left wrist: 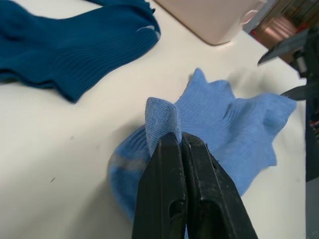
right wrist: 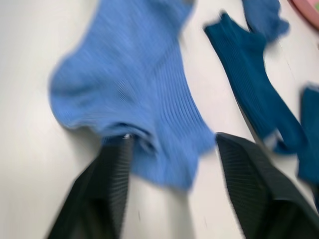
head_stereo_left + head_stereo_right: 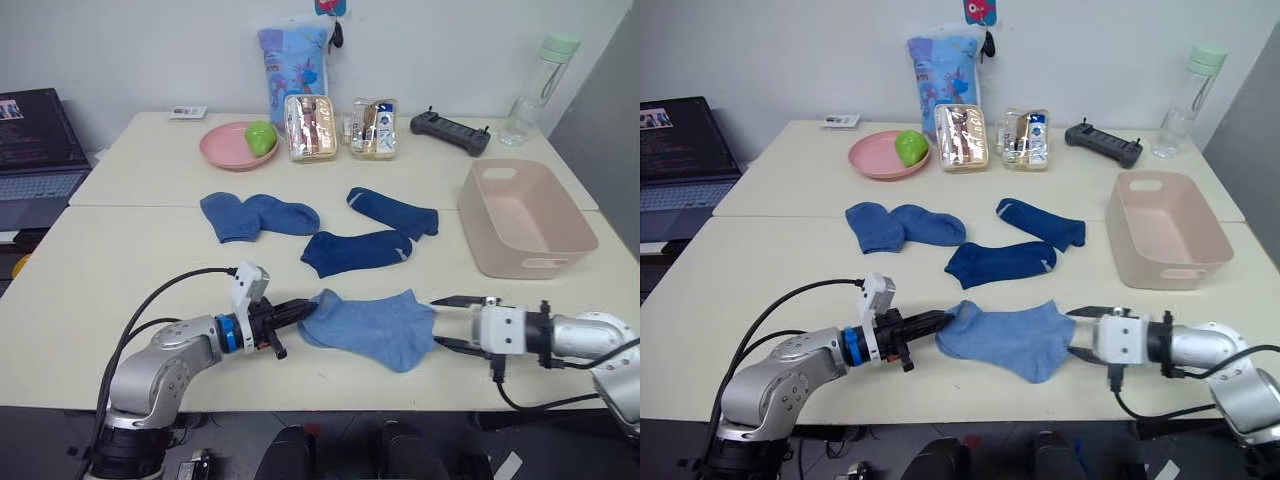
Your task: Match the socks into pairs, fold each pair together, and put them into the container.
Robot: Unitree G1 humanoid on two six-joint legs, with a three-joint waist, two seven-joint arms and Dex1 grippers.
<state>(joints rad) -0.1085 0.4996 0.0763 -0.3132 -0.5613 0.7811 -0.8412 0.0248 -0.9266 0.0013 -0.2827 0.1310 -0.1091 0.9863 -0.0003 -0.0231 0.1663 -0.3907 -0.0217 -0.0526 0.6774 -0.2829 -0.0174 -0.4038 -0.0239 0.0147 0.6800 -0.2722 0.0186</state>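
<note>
1. my left gripper (image 3: 300, 311) is clamped tight on one end of the light blue ribbed knit sock (image 3: 375, 326), which lies flat near the front edge of the cream table (image 3: 120, 260); in my left wrist view a pinch of its fabric stands up between the closed fingers.
2. my right gripper (image 3: 447, 322) sits at the sock's other end with its fingers spread apart, one on each side of the edge, gripping nothing yet.
3. i judge this to be the folding step for the light blue piece; whether it is one sock or a stacked pair i cannot tell.
4. the other socks wait farther back: two medium blue socks (image 3: 258, 215) overlapping, a dark navy sock (image 3: 356, 251), and another dark navy sock (image 3: 393, 212) just beyond it.
5. the pale pink-beige plastic tub (image 3: 520, 215) stands to my right, with no sock in it.
6. next i should close the right fingers on the edge, then carry one end over the other.
</note>
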